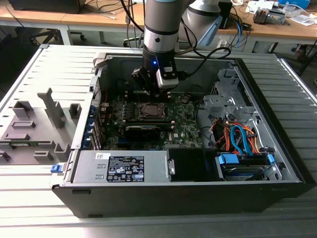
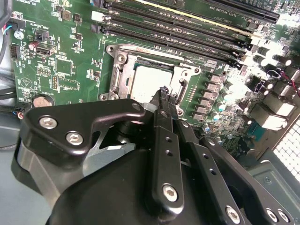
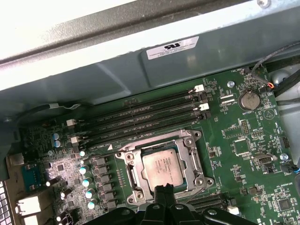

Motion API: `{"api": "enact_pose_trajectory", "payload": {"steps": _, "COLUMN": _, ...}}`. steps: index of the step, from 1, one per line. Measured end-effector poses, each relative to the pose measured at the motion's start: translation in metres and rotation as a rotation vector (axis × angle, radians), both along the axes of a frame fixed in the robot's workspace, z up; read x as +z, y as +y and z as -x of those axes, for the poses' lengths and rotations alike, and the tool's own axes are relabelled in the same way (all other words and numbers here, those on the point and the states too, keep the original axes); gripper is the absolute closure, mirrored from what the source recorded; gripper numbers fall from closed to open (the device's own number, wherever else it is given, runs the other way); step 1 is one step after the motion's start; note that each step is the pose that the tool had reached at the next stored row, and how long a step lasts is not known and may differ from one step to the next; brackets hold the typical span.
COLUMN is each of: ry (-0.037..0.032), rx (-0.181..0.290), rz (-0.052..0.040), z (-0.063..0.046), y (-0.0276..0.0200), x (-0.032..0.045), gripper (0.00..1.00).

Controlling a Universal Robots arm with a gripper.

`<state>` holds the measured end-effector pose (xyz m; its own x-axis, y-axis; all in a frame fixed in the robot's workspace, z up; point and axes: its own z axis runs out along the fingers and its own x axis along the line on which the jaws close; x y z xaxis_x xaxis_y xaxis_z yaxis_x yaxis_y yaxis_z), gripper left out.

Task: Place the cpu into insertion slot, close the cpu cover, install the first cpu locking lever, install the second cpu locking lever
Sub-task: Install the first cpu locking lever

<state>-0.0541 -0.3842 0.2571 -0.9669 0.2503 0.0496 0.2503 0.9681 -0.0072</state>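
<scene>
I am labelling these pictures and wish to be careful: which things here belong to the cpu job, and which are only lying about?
Belong to the job:
cpu, lying in its socket
cpu cover, framing the cpu
gripper, at the socket's edge

Just lying about:
memory slots
coin battery
power supply
orange and blue cables
grey fixture outside the case

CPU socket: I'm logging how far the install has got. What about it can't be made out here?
- Second wrist view: the gripper hides the near edge of the cpu and that side of the socket.
- First wrist view: the gripper covers one socket edge, so what lies there is hidden.
- Exterior view: the socket is too small to judge what is closed or latched.
</scene>
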Motion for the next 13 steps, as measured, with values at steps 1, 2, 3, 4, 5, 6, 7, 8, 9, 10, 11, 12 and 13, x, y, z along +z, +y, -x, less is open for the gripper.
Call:
{"api": "enact_pose_trajectory", "payload": {"steps": 1, "ry": 0.0, "rx": 0.001, "rz": 0.0001, "z": 0.0, "y": 0.0, "x": 0.0, "gripper": 0.89}}
{"api": "enact_pose_trajectory", "payload": {"steps": 2, "ry": 0.0, "rx": 0.001, "rz": 0.0, "z": 0.0, "y": 0.0, "x": 0.0, "gripper": 0.89}}
{"api": "enact_pose_trajectory", "payload": {"steps": 3, "ry": 0.0, "rx": 0.002, "rz": 0.0, "z": 0.0, "y": 0.0, "x": 0.0, "gripper": 0.89}}
{"api": "enact_pose_trajectory", "payload": {"steps": 4, "ry": 0.0, "rx": 0.002, "rz": 0.0001, "z": 0.0, "y": 0.0, "x": 0.0, "gripper": 0.89}}
{"api": "enact_pose_trajectory", "payload": {"steps": 5, "ry": 0.0, "rx": 0.002, "rz": 0.0, "z": 0.0, "y": 0.0, "x": 0.0, "gripper": 0.89}}
{"api": "enact_pose_trajectory", "payload": {"steps": 6, "ry": 0.0, "rx": 0.003, "rz": 0.0, "z": 0.0, "y": 0.0, "x": 0.0, "gripper": 0.89}}
{"api": "enact_pose_trajectory", "payload": {"steps": 7, "ry": 0.0, "rx": 0.003, "rz": 0.0, "z": 0.0, "y": 0.0, "x": 0.0, "gripper": 0.89}}
{"api": "enact_pose_trajectory", "payload": {"steps": 8, "ry": 0.0, "rx": 0.004, "rz": 0.0, "z": 0.0, "y": 0.0, "x": 0.0, "gripper": 0.89}}
{"api": "enact_pose_trajectory", "payload": {"steps": 9, "ry": 0.0, "rx": 0.004, "rz": 0.0, "z": 0.0, "y": 0.0, "x": 0.0, "gripper": 0.89}}
{"api": "enact_pose_trajectory", "payload": {"steps": 10, "ry": 0.0, "rx": 0.005, "rz": 0.0, "z": 0.0, "y": 0.0, "x": 0.0, "gripper": 0.89}}
{"api": "enact_pose_trajectory", "payload": {"steps": 11, "ry": 0.0, "rx": 0.005, "rz": 0.0, "z": 0.0, "y": 0.0, "x": 0.0, "gripper": 0.89}}
{"api": "enact_pose_trajectory", "payload": {"steps": 12, "ry": 0.0, "rx": 0.006, "rz": 0.0, "z": 0.0, "y": 0.0, "x": 0.0, "gripper": 0.89}}
{"api": "enact_pose_trajectory", "payload": {"steps": 13, "ry": 0.0, "rx": 0.007, "rz": 0.0, "z": 0.0, "y": 0.0, "x": 0.0, "gripper": 0.89}}
